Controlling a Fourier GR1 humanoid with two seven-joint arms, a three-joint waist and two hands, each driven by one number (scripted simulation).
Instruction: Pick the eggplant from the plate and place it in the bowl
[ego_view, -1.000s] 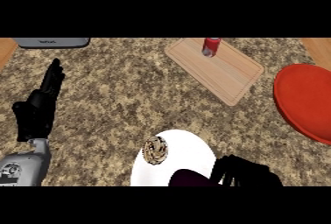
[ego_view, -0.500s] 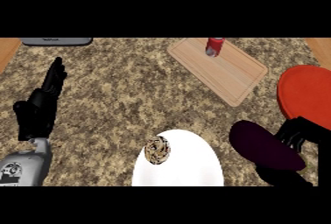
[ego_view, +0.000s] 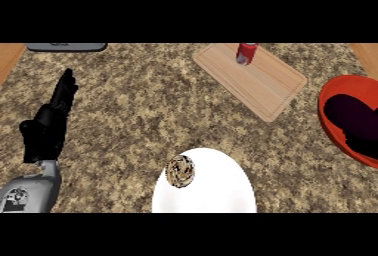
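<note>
Step in hand: placing.
- Eggplant (ego_view: 348, 114): dark, inside the red bowl (ego_view: 331, 135), beside my right robot hand (ego_view: 368, 146). Whether that hand holds it, I cannot tell.
- Left robot hand (ego_view: 50, 125): open, empty, resting.
- Next: release, withdraw upward.

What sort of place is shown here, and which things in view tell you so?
Most likely a kitchen counter: a speckled, stone-like countertop bears a wooden cutting board, a white plate and a red bowl.
</note>
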